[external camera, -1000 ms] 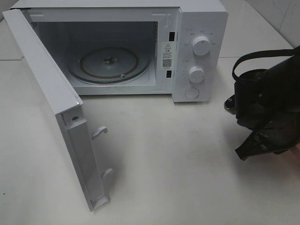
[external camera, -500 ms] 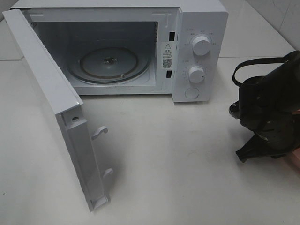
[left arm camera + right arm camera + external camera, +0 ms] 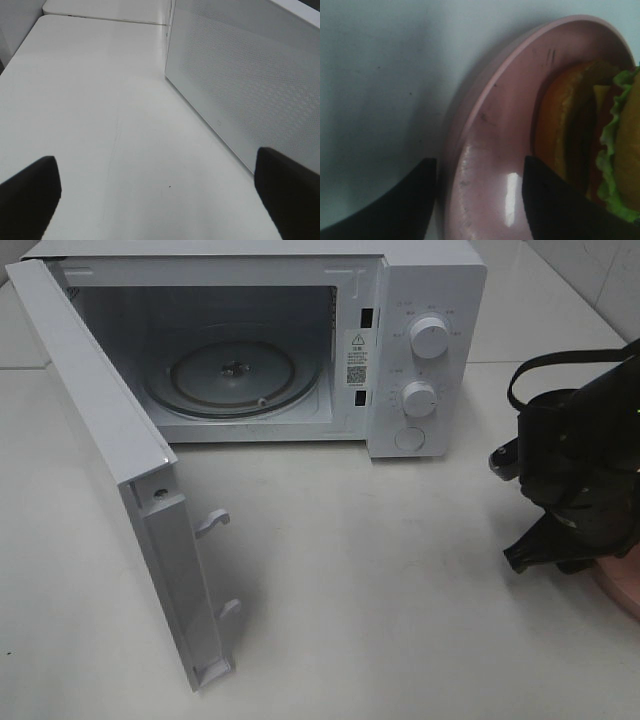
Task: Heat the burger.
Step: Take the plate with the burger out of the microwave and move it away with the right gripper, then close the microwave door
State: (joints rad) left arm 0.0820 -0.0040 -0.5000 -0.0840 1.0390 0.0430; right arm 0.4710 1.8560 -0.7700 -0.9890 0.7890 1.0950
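the microwave (image 3: 420, 350) stands at the back of the table (image 3: 400, 590) with its door (image 3: 110, 470) swung wide open, so the glass tray (image 3: 235, 375) inside is bare and ready for food. the burger (image 3: 600, 145) is not in there yet. it lies on a pink plate (image 3: 490, 165) at the right edge of the table, and only a bit of that plate (image 3: 620, 585) peeks out under the right arm in the high view. the right gripper (image 3: 480, 200) is down at the plate, with one finger on the outside of the rim and the other finger inside on the plate, near the bun. the fingers are partly apart with the rim in the gap, and they do not look like they squeeze it. i think it is placed like this so it can pinch the rim and carry plate and burger together. the left gripper (image 3: 160, 200) is wide apart and holds nothing. it waits low over the table just beside the door's outer face (image 3: 250, 75), out of the way.
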